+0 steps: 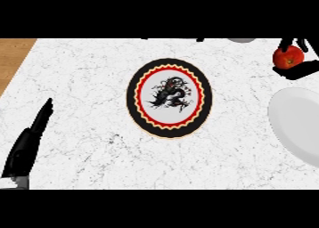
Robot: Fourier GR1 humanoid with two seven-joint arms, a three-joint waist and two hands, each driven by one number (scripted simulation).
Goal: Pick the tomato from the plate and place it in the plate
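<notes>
Two plates sit below my right hand [295,48], which curls around the red tomato [288,56] up high, so I am carrying it and next must lower it onto the dragon plate [169,98] to my left, while my left hand [27,144] rests open.

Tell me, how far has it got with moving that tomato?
Done: the tomato is off both plates, held at the upper right in the right hand, whose fingers curl round it. In hand: carrying it. Left: setting it down on a plate; both the dragon-patterned plate and the plain white plate lie bare. The left hand rests open at the lower left.
</notes>
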